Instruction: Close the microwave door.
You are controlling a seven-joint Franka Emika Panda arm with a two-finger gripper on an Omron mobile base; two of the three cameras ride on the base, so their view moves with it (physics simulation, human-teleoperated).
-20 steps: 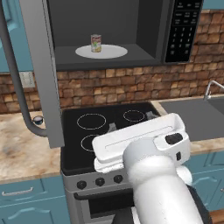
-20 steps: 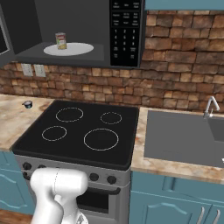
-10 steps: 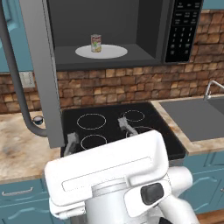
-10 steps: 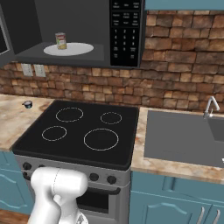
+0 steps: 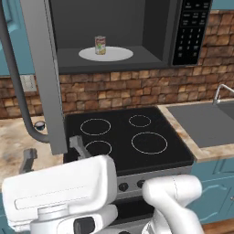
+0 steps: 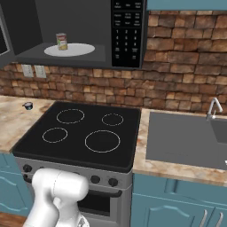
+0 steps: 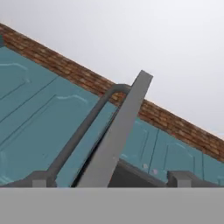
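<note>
- The microwave door point(image 7: 117, 135) is seen edge-on, a grey slab slanting up from the bottom middle toward the upper right.
- Its curved dark-grey handle point(image 7: 83, 130) runs along the door's left side and bends in to meet it near the top.
- Teal cabinet doors point(image 7: 30, 109) lie behind, below a tilted brick strip point(image 7: 170, 124).
- The claw's point(image 7: 111, 178) two dark fingertips point(image 7: 39, 178) rise at the bottom, set wide apart on either side of the door's edge.

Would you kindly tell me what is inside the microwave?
Inside the microwave, a small can stands on the white turntable plate. The open microwave door covers the cavity's left edge.
</note>
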